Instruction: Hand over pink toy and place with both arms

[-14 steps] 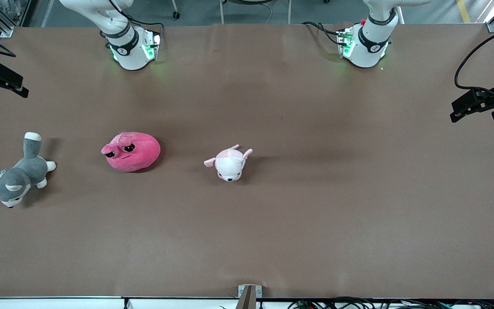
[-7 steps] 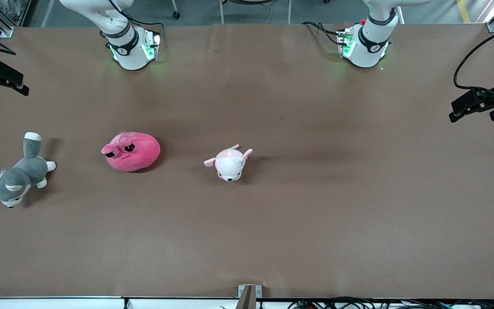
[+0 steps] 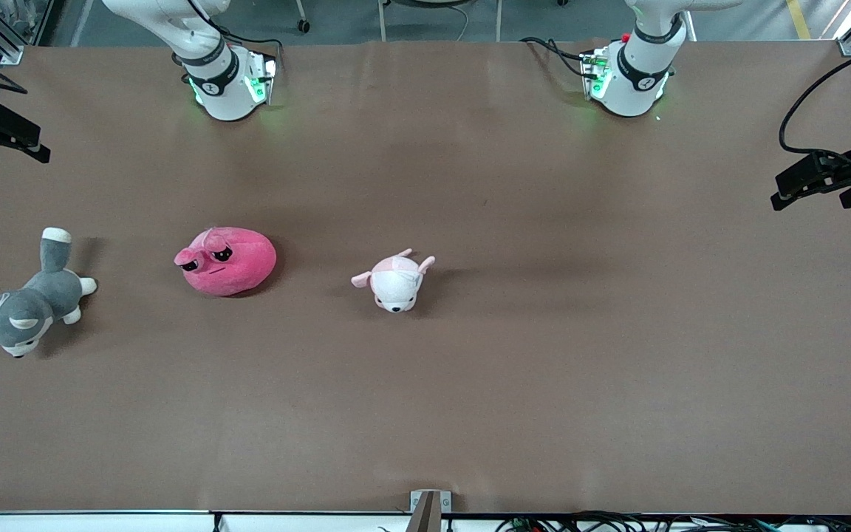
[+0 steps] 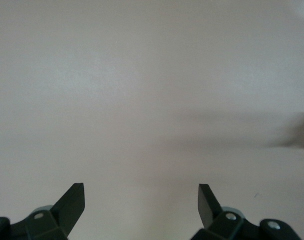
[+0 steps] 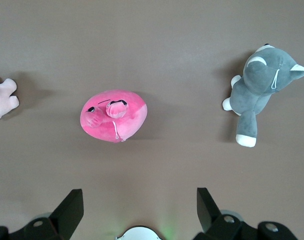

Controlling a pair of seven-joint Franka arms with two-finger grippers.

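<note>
The pink toy (image 3: 226, 261) lies on the brown table toward the right arm's end, eyes facing the front camera. It also shows in the right wrist view (image 5: 114, 116). My right gripper (image 5: 140, 197) is open and empty, high over the table between its own base and the pink toy; in the front view it shows at the edge (image 3: 8, 137). My left gripper (image 4: 142, 192) is open and empty, high over bare table at the left arm's end (image 3: 802, 181). The pink toy is out of the left wrist view.
A small white plush with pale-pink ears (image 3: 394, 281) lies near the table's middle, beside the pink toy. A grey-and-white plush dog (image 3: 23, 303) lies at the right arm's end, also in the right wrist view (image 5: 261, 90). The arm bases (image 3: 222, 85) (image 3: 629, 74) stand farthest from the front camera.
Both grippers have shifted only slightly at the edges of the front view. The three plush toys have not moved.
</note>
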